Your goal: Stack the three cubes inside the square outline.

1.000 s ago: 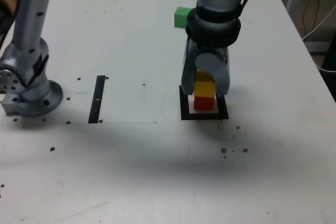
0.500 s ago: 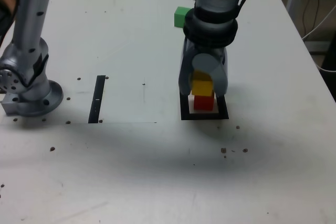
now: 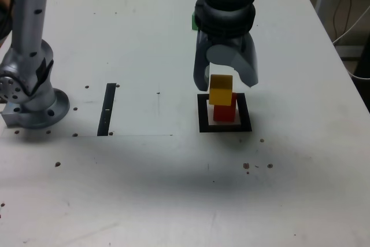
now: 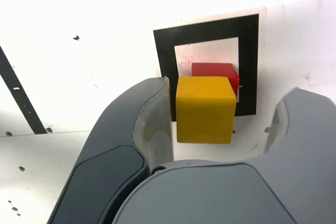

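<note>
A yellow cube [image 3: 221, 89] rests on a red cube [image 3: 225, 111] inside the black square outline [image 3: 202, 121], and it sits a little toward the exterior view's left of the red one. My gripper [image 3: 225, 81] hangs open just above, its fingers straddling the yellow cube's top with a gap on each side. In the wrist view the yellow cube [image 4: 205, 109] covers most of the red cube [image 4: 212, 70] within the square outline [image 4: 210, 30], close beside one finger [image 4: 152, 121]. Only a sliver of the green cube [image 3: 194, 21] shows behind the gripper.
A straight black tape strip [image 3: 107, 109] lies at the exterior view's left of the outline. The arm's base [image 3: 32, 99] stands at the far left. The table's right edge [image 3: 332, 44] has cables beyond it.
The jaws have opened off the yellow cube and the gripper has risen. The yellow cube stays on the red one.
</note>
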Action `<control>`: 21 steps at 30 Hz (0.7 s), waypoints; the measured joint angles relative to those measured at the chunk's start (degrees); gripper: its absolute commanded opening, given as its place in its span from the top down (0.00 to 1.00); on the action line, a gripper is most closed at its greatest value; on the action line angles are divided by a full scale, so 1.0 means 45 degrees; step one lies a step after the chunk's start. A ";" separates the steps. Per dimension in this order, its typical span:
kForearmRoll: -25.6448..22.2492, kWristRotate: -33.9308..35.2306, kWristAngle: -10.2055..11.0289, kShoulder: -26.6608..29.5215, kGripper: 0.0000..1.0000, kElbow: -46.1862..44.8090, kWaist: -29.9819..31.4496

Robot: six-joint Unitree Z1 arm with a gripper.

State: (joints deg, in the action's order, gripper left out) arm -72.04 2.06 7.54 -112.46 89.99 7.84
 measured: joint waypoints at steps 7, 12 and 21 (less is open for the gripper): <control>0.0152 -0.0013 0.0058 0.0158 0.01 0.0012 0.0000; 0.0157 -0.0070 0.0241 0.0484 0.01 -0.0004 -0.0011; -0.0412 -0.1320 0.0401 0.1999 0.01 -0.0421 -0.1324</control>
State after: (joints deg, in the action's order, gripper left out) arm -73.89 -3.88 9.35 -103.46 88.09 1.88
